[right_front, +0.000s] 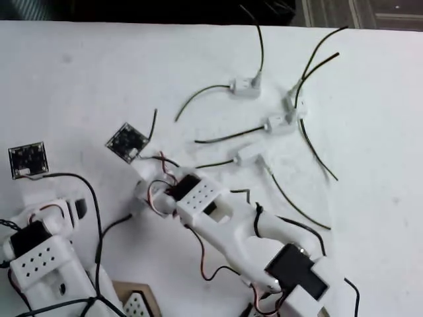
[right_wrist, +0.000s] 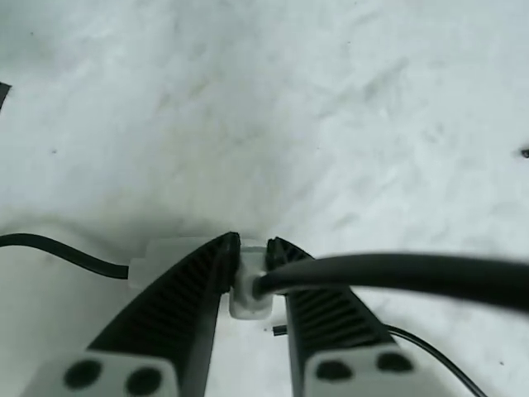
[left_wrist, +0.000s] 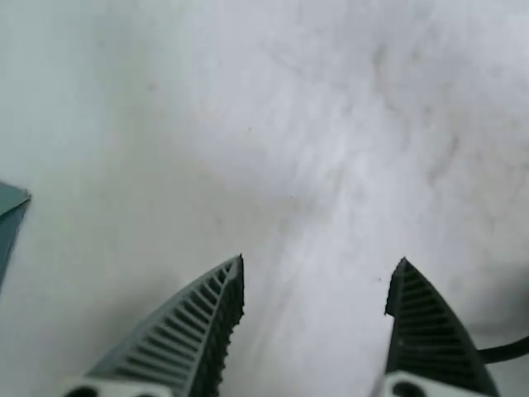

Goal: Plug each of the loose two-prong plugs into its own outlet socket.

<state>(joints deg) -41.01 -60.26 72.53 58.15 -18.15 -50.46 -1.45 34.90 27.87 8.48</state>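
Across the table (right_front: 79, 79): a white, faintly scuffed top ran nearly edge to edge, with a dark strip of the room beyond its far side.
Connectors (right_front: 246, 86): four small white pieces, each trailing thin black wire, lay scattered on the far right part of the table, apart from both arms. I could not tell plugs from sockets among them.
Nearest connector (right_front: 246, 156): it sat just beyond the front of the right arm, its wire curling back toward the near right.
Boards: two small black square boards showed, one (right_front: 127, 142) just ahead of the right arm and the other (right_front: 28, 160) ahead of the left arm.
Right arm (right_front: 225, 224): it stretched low from the near right corner toward the middle of the table, with red and black leads looped at its wrist.
Right gripper (right_wrist: 252, 244): it was clenched on a small white plug (right_wrist: 248, 298), close down over the table.
Plug: it was pinched between the ribbed fingers (right_wrist: 194, 289), with part of a pale outlet socket showing past one of them. A thin black lead (right_wrist: 58, 246) ran off from that side. I could not tell whether it touched the table.
Cable (right_wrist: 397, 273): a thicker black line crossed close to the camera and ended at the plug.
Left arm (right_front: 39, 261): it was drawn back at the near left corner.
Left gripper (left_wrist: 321, 260): it was released, its fingers wide apart over bare table and grasping nothing.
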